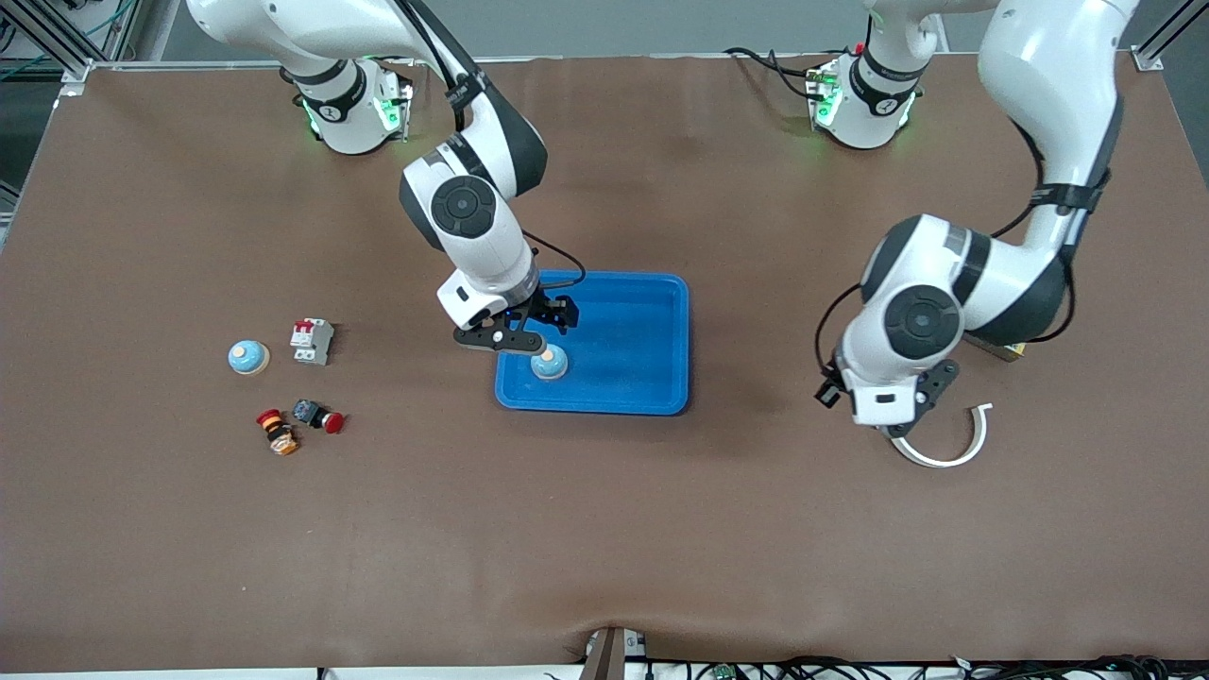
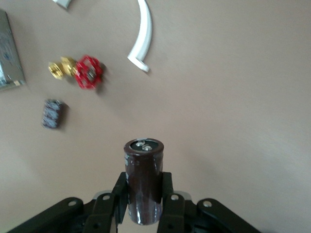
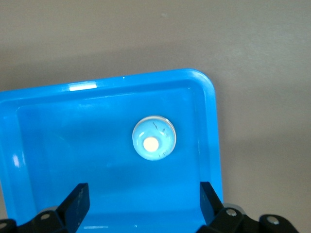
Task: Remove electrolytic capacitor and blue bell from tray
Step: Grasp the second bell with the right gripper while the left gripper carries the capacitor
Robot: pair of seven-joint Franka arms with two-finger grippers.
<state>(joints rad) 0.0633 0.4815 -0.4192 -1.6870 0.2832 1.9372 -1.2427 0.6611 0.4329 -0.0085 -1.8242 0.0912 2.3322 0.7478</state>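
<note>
A light blue bell (image 1: 549,363) with a pale button sits in the blue tray (image 1: 652,312), near the tray corner toward the right arm's end; it also shows in the right wrist view (image 3: 154,138). My right gripper (image 1: 534,332) is open and empty high above the tray, with its fingers (image 3: 76,200) wide apart over the tray floor (image 3: 58,145). My left gripper (image 2: 144,194) is shut on a dark brown cylindrical capacitor (image 2: 144,174) and holds it above bare table at the left arm's end. In the front view the left hand (image 1: 893,416) hides the capacitor.
A second bell (image 1: 248,356), a white breaker (image 1: 311,340) and two red push buttons (image 1: 318,416) (image 1: 277,432) lie toward the right arm's end. A white curved strip (image 1: 954,449), a red valve (image 2: 88,72) and a small dark part (image 2: 53,113) lie near my left gripper.
</note>
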